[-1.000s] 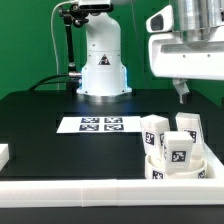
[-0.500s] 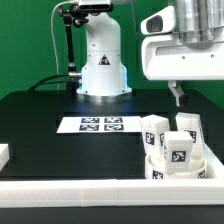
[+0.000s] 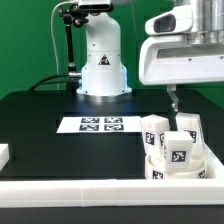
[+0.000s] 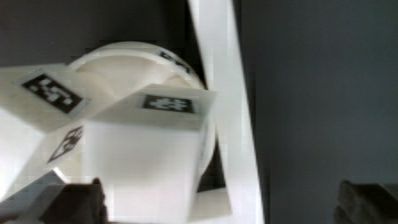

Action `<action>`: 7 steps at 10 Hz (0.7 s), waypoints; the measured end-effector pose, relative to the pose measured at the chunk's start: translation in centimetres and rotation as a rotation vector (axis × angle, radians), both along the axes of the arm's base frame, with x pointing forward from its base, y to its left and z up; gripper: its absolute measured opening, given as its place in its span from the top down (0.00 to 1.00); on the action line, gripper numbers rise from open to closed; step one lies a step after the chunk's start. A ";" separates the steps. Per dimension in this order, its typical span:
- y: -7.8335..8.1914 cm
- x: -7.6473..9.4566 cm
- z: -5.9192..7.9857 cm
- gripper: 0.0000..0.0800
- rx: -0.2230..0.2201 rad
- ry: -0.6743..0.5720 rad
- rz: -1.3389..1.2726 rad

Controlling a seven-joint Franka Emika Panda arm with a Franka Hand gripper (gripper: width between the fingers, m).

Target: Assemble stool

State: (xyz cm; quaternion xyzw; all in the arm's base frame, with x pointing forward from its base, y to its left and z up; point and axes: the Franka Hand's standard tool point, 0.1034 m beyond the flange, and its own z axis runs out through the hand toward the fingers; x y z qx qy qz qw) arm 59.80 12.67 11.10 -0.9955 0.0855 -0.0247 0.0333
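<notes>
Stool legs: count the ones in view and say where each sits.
3 visible, all clustered on the round seat near the front rail on the exterior view's right: one leg toward the left, one behind, one in front. Others may be hidden behind them.

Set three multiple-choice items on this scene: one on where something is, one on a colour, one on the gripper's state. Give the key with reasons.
1. Where do the white plastic block legs stand?
A. On the flat white marker board
B. On the squat round white disc seat
C. Beside the robot's base

2. What colour is the table top?
A. Black
B. White
C. Green

3. How is the two-finger gripper?
A. Shut on a leg
B. Shut and empty
C. Open, holding nothing

Key: 1 B, the legs cluster on the seat at the exterior view's right. 2 A, the surface is black. 3 C, the wrist view shows the fingertips wide apart above the parts.
</notes>
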 end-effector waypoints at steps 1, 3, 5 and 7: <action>-0.1 0.0 0.0 0.19 -0.005 -0.004 0.065; -0.3 0.0 -0.1 0.19 -0.021 -0.012 0.208; -0.3 -0.1 -0.2 0.19 -0.061 -0.026 0.430; -0.6 0.0 -0.2 0.19 -0.104 -0.033 0.659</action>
